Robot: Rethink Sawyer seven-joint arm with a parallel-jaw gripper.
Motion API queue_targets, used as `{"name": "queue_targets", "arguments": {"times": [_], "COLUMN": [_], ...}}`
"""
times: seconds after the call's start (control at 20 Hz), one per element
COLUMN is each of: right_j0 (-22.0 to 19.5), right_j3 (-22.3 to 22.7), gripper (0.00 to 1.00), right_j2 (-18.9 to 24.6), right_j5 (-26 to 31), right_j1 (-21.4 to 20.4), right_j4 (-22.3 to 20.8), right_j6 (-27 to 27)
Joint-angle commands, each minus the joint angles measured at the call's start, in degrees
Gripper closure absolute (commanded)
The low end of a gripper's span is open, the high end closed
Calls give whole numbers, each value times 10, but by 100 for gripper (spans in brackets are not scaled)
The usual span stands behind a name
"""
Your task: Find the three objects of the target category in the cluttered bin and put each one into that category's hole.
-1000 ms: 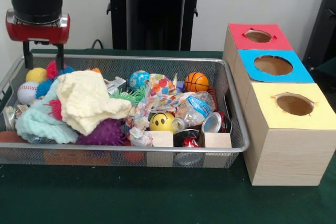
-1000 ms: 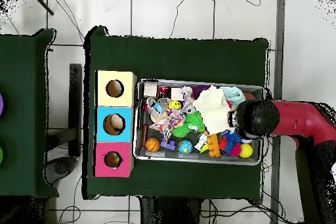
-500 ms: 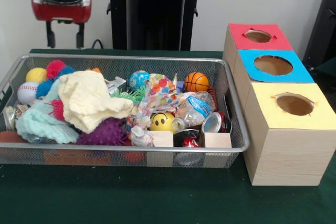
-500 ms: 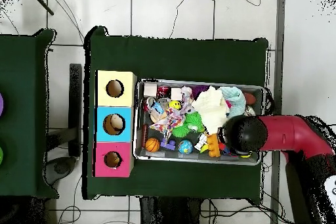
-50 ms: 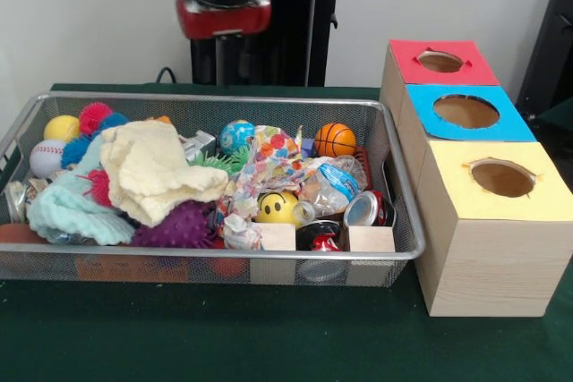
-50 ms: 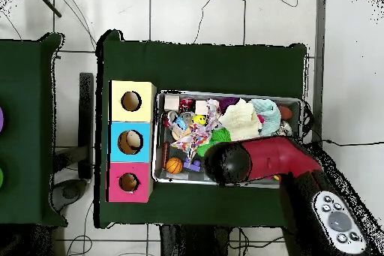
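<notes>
Bin point(image 5: 394, 176), wire mesh and crammed with balls, cloths and cans, sits on my green worktop point(image 5: 269, 337) beside three holed boxes point(image 5: 488, 221); my tool point(image 5: 222, 51) hangs above, its state I cannot tell.

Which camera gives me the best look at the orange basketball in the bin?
The front view: the orange basketball sits unobstructed against the bin's far wall. The overhead view shows only a small orange dot at the bin's corner, beside the arm.
</notes>
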Motion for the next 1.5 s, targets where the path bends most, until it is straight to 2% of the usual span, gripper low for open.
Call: {"name": "queue_targets", "arguments": {"times": [0.05,0.2,0.35,0.5,0.75,1.1,1.5], "right_j0": [75,113,144,157,170,165,173], "right_j3": [20,-3,-25,-37,-54,-75,-83], "gripper": [0,0,0,0,0,0,0], "right_j2": [-41,-73,-104,-115,-125,-129,-131], "right_j5": [-99,-177,-217,-239,-250,-213,-225], "right_j1": [86,124,157,185,204,181,187], "right_j4": [36,26,30,51,73,87,99], "right_j6": [189,224,244,245,235,191,186]}}
